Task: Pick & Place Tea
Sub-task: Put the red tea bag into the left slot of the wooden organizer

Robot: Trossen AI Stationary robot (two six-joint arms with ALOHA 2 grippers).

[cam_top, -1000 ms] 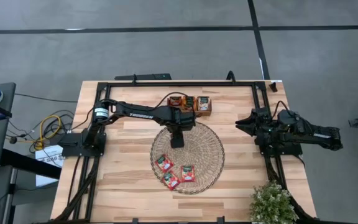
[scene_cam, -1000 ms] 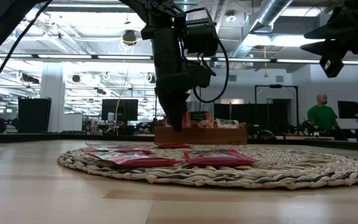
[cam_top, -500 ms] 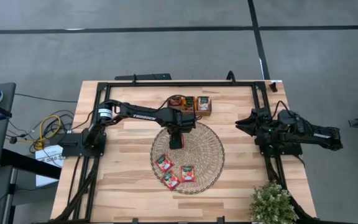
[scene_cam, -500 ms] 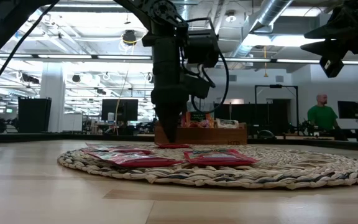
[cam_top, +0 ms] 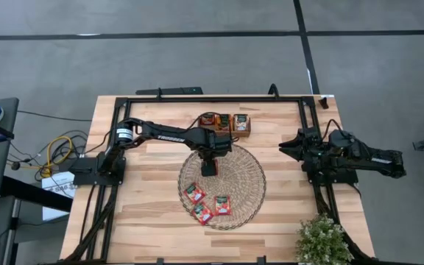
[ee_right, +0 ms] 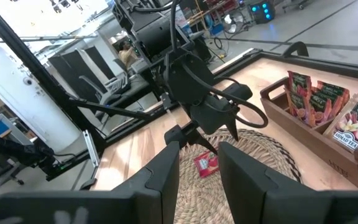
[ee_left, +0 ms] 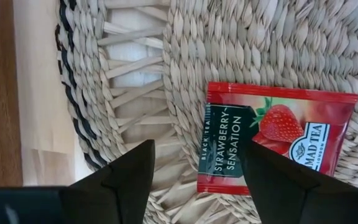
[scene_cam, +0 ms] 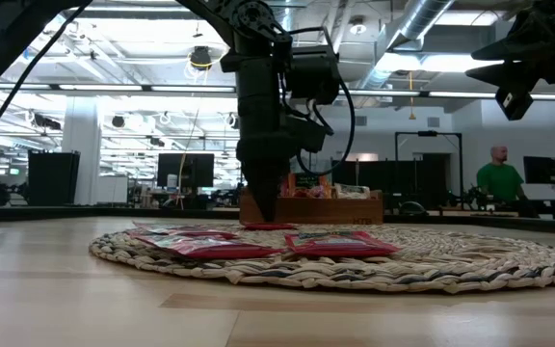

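— Where is the left gripper at this moment?

— It points straight down over the far part of the round woven mat, on the side nearest the wooden tray. Its two fingers stand spread apart, with nothing between them.

— And the tea?

— One red sachet, labelled strawberry, lies flat on the mat's weave right below that gripper. In the left wrist view it sits partly under one fingertip and off to that side, not centred in the gap; its dark label shows between the two tips. In the low view the fingertips hang just above the mat, and whether they touch the sachet cannot be told.

— Other sachets?

— Three more red ones lie in a loose cluster on the near part of the mat, well apart from the gripper. Several stand upright in the tray's compartments beyond the mat.

— The right arm?

— It waits at the table's right edge, its gripper raised clear of the wood. The right wrist view shows its fingers a little apart, holding nothing.
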